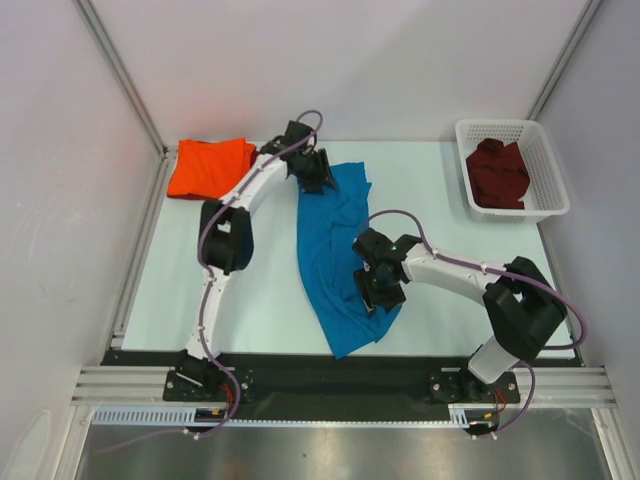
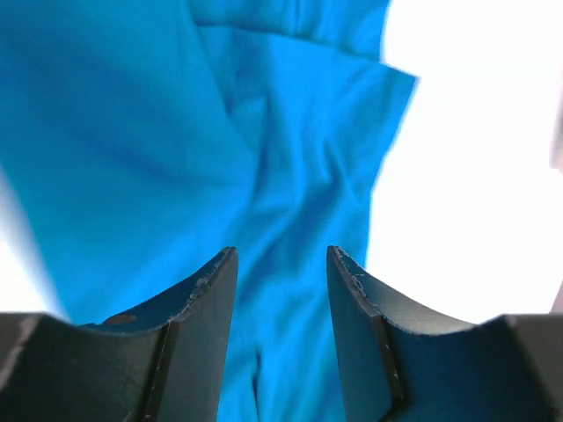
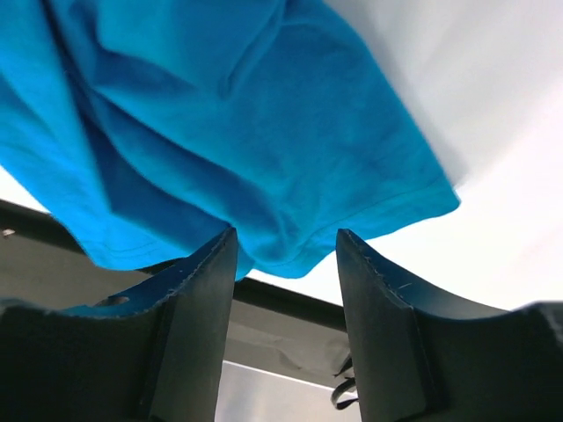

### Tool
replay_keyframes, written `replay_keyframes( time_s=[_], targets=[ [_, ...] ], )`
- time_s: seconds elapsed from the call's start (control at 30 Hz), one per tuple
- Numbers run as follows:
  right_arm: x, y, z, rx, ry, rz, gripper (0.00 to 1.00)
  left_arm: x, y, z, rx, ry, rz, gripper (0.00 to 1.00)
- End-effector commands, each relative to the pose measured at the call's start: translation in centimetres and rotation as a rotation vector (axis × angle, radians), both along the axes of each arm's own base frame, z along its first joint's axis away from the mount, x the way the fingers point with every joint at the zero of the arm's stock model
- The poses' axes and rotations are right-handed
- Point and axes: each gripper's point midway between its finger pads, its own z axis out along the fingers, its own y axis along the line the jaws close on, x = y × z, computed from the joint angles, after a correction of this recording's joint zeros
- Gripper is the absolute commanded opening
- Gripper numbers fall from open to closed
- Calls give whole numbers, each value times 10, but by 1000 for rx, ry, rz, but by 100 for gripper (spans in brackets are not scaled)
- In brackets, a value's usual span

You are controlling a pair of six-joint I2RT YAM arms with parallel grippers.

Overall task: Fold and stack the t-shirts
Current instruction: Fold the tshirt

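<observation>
A bright blue t-shirt [image 1: 325, 250] lies rumpled in a long strip down the middle of the table, its lower end near the front edge. My left gripper [image 1: 318, 178] hovers over its far end, jaws open, with blue cloth [image 2: 176, 132] beneath the fingers and nothing pinched [image 2: 281, 264]. My right gripper [image 1: 380, 295] is at the shirt's lower right, open [image 3: 286, 242], the blue hem [image 3: 220, 114] just beyond its fingertips. An orange t-shirt [image 1: 208, 167] lies folded at the back left. A dark maroon t-shirt [image 1: 498, 172] sits in the basket.
The white lattice basket [image 1: 497, 124] stands at the back right corner. A black strip [image 1: 340, 370] runs along the table's front edge by the arm bases. Frame rails and white walls border the pale table [image 1: 430, 200].
</observation>
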Motion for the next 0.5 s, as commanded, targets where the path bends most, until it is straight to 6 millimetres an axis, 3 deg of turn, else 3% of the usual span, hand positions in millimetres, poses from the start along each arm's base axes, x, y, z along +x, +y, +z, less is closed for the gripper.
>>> replay_keyframes(
  time_s=[0.0, 0.03, 0.07, 0.1, 0.13, 0.17, 0.23, 0.27, 0.47],
  targets=[
    [5, 12, 18, 77, -55, -16, 53, -15, 34, 151, -9, -222, 38, 51],
    [4, 11, 16, 72, -49, -17, 52, -24, 39, 156, 8, -220, 35, 51],
    [4, 10, 15, 69, -48, -18, 49, -45, 43, 143, 38, -167, 22, 50],
    [3, 8, 13, 62, -44, -14, 47, -59, 48, 142, 61, -160, 6, 49],
    [3, 8, 12, 66, -49, -11, 45, -79, 55, 172, 56, -219, 6, 48],
    [3, 7, 11, 65, -55, -9, 41, -104, 63, 140, 108, -148, -2, 48],
    [3, 6, 7, 69, -63, 3, 33, -130, 71, 141, 86, -163, 8, 48],
    [2, 6, 5, 72, -62, 7, 28, -163, 80, 132, 70, -133, 2, 48],
    [4, 7, -11, 32, -76, -30, 30, -261, 116, 114, 63, -83, 1, 47]
  ],
)
